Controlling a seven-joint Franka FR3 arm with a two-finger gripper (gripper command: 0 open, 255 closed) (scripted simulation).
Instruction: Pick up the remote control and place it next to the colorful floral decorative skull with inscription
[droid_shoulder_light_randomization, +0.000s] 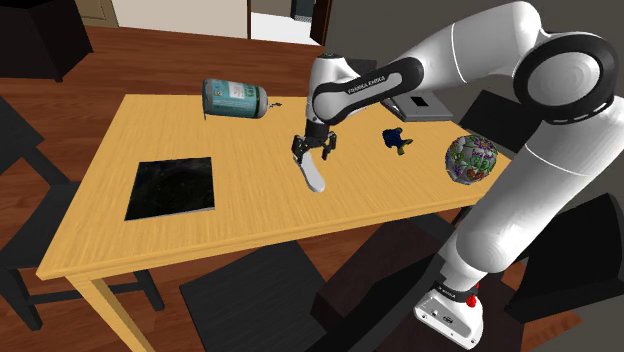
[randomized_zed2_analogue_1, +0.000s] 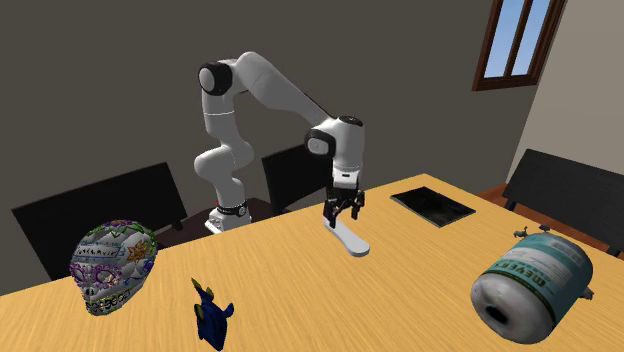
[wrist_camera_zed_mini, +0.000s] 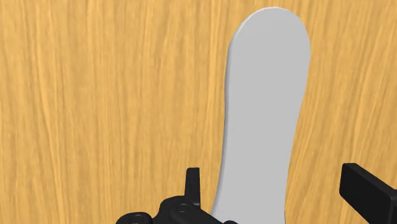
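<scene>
The remote control (droid_shoulder_light_randomization: 313, 173) (randomized_zed2_analogue_1: 350, 240) (wrist_camera_zed_mini: 264, 108) is a plain light-grey slim oblong lying flat on the wooden table (droid_shoulder_light_randomization: 250, 215). My gripper (droid_shoulder_light_randomization: 315, 150) (randomized_zed2_analogue_1: 343, 211) (wrist_camera_zed_mini: 280, 191) hangs just above one end of it, open. Its black fingers (wrist_camera_zed_mini: 193, 183) stand on either side of the remote, apart from it. The colourful floral skull (droid_shoulder_light_randomization: 471, 158) (randomized_zed2_analogue_1: 113, 265) sits near the table's edge at the shoulder view's right, well away from the remote.
A small blue toy (droid_shoulder_light_randomization: 397, 139) (randomized_zed2_analogue_1: 211, 312) lies between remote and skull. A green-and-white can (droid_shoulder_light_randomization: 235, 98) (randomized_zed2_analogue_1: 530, 288) lies on its side at the far edge. A black mat (droid_shoulder_light_randomization: 171, 187) (randomized_zed2_analogue_1: 432, 204) lies flat. Dark chairs (droid_shoulder_light_randomization: 260, 300) surround the table.
</scene>
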